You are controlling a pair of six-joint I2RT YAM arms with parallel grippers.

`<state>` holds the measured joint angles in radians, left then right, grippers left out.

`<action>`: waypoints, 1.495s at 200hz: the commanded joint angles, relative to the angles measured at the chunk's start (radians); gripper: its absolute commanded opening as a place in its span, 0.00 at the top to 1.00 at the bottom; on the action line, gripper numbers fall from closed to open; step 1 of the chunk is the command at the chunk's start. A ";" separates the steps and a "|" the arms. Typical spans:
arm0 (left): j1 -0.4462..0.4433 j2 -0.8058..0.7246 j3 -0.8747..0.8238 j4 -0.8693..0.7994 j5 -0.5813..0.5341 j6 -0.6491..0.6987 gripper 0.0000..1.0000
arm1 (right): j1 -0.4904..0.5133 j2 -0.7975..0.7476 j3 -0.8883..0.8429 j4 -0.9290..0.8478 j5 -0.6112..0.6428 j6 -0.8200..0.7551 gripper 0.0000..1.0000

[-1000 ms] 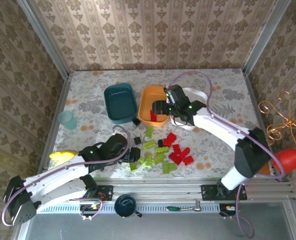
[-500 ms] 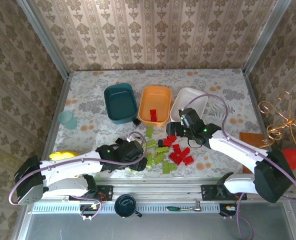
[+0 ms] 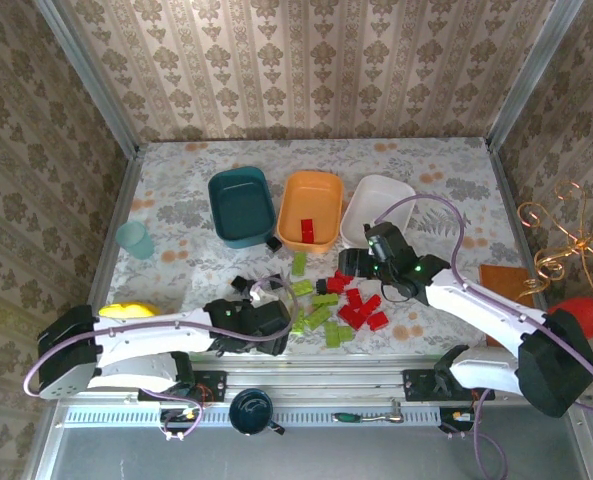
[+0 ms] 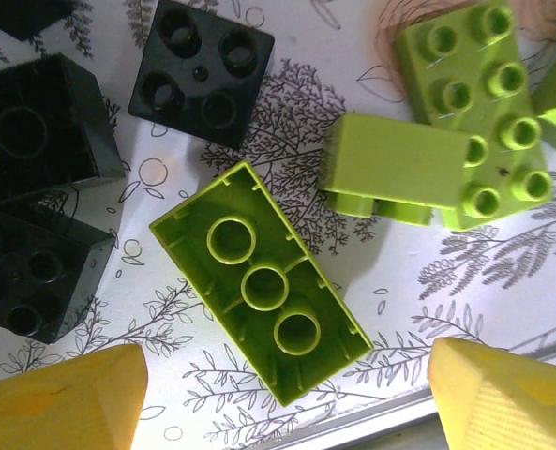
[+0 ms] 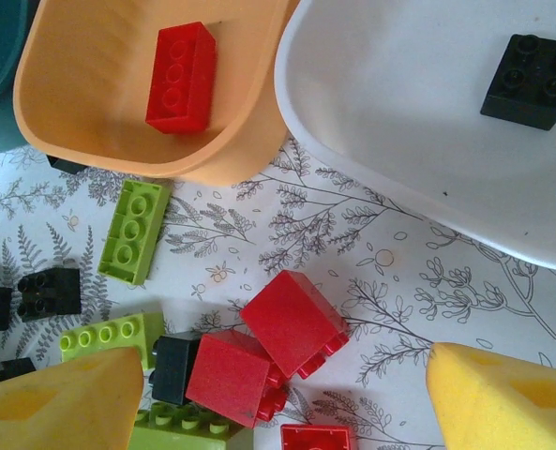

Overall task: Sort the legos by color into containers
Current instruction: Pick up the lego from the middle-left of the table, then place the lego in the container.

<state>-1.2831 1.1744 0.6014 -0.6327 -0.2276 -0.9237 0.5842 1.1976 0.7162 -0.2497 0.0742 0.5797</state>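
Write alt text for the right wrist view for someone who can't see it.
A red brick lies in the orange tub and a black brick in the white tub. Loose red, lime green and black bricks lie on the patterned table beyond the open jaws of the right gripper.

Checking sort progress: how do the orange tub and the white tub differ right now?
The orange tub holds an oblong red brick; the white tub holds a square black brick. The orange tub stands mid-row beside the teal tub; the white tub ends the row. Both are open, upright rounded tubs.
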 commanded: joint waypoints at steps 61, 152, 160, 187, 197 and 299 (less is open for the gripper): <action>0.082 0.119 -0.020 0.106 -0.008 0.049 0.24 | -0.029 -0.085 -0.019 -0.015 0.017 -0.013 0.19; 0.086 0.199 0.016 0.126 0.007 0.068 0.55 | -0.039 -0.113 -0.030 -0.026 0.012 -0.018 0.18; 0.080 0.190 0.011 0.121 0.003 0.058 0.58 | -0.040 -0.114 -0.032 -0.026 0.012 -0.018 0.18; 0.059 0.138 0.008 0.084 -0.013 0.030 0.66 | -0.045 -0.115 -0.037 -0.019 0.012 -0.014 0.18; 0.053 0.105 0.018 0.063 -0.020 0.025 0.68 | -0.047 -0.116 -0.040 -0.018 0.011 -0.011 0.18; 0.741 0.106 0.382 0.207 0.170 0.440 0.67 | -0.053 -0.128 -0.073 -0.025 0.015 0.014 0.17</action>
<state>-0.6533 1.1244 0.8764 -0.5186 -0.1452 -0.6319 0.5350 1.0687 0.6624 -0.2604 0.0742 0.5804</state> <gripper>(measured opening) 0.337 0.823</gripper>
